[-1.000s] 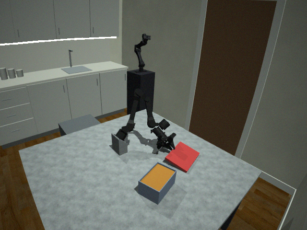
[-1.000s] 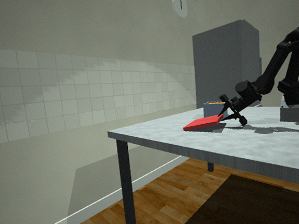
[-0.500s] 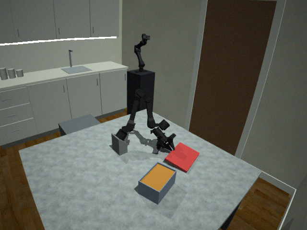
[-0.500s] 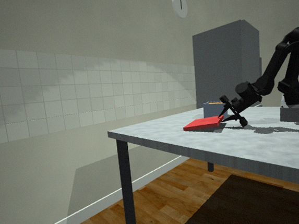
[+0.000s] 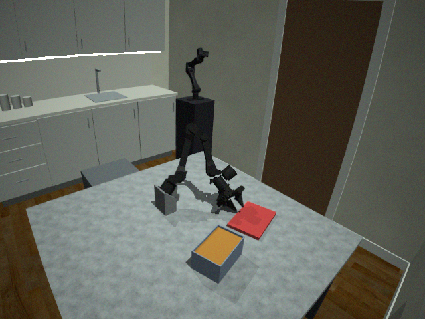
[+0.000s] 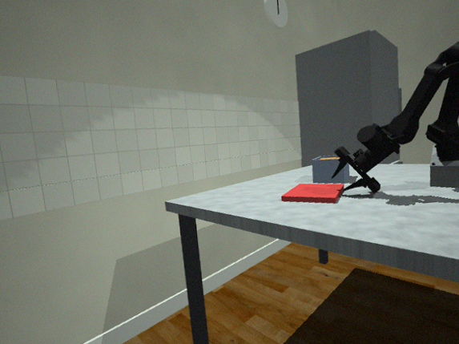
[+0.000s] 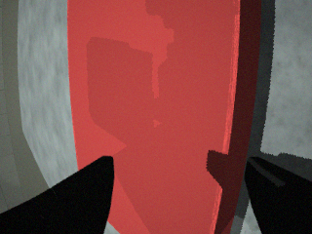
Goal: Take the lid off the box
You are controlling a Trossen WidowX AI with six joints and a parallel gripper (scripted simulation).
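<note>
The red lid (image 5: pixel 252 219) lies flat on the table, top side up, apart from the box. It also shows in the exterior view (image 6: pixel 312 192) and fills the wrist view (image 7: pixel 156 104). The blue-grey storage box (image 5: pixel 218 252) with its orange inside stands uncovered in front of the lid; in the exterior view it stands behind the lid. My gripper (image 5: pixel 236 201) is open at the lid's near edge, with its fingers spread one above the other in the exterior view (image 6: pixel 348 174). The fingers do not grip the lid.
A grey block (image 5: pixel 165 201) at the arm's base stands on the table behind the box. The table's right edge (image 5: pixel 319 212) is close beyond the lid. A black pedestal (image 5: pixel 194 127) with a second arm stands behind the table.
</note>
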